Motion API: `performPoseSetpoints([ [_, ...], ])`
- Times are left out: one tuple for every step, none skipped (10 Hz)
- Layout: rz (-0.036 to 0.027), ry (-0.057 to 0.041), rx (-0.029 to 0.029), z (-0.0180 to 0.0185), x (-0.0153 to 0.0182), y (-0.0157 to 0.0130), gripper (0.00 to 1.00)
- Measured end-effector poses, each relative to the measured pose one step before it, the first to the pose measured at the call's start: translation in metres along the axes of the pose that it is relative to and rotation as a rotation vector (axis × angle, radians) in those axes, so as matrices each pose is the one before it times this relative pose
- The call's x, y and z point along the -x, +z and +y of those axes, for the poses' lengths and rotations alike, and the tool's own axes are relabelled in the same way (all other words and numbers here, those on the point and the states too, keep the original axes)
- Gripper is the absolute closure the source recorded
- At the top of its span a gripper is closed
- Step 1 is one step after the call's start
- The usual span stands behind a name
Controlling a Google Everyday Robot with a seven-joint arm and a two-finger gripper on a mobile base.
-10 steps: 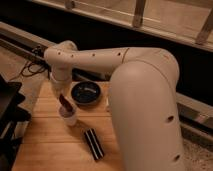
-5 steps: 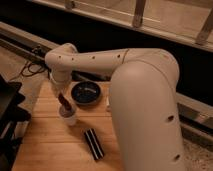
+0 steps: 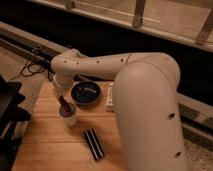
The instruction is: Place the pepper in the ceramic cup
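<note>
Dark red-brown elongated pepper standing tilted in the small off-white ceramic cup, upper end toward the gripper directly above (arm's white wrist overhead). Finger state: cannot tell.

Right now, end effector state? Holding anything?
End effector: directly above the ceramic cup, at the top end of the pepper, which stands tilted in the cup. Whether it grips the pepper cannot be told.

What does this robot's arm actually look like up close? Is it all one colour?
Mostly yes: the arm is smooth, rounded off-white casing, thick like a fat tube, with small dark dots along its shell. It narrows to a rounded wrist. The gripper, above the ceramic cup, looks darker. No loose cables show on it.
</note>
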Motion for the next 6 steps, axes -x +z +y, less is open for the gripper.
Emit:
performPoseSetpoints([
  [-0.00829,0.00170,0.01138,0.00086,-0.00108,0.00489,0.41],
  [-0.00216,0.00270,0.00674,0.00027,-0.00163,0.00313,0.33],
  [-0.00011,0.00225,0.00533,0.00005,-0.00199,0.00307,0.29],
  [0.00271,-0.00130,0.00357,0.00110,-0.00195,0.00206,0.28],
  [0.00234,-0.00270,0.00102,0.00139,-0.00109,0.00089,0.28],
  [-0.00028,-0.00396,-0.00070,0.00142,-0.00062,-0.00052,0.28],
])
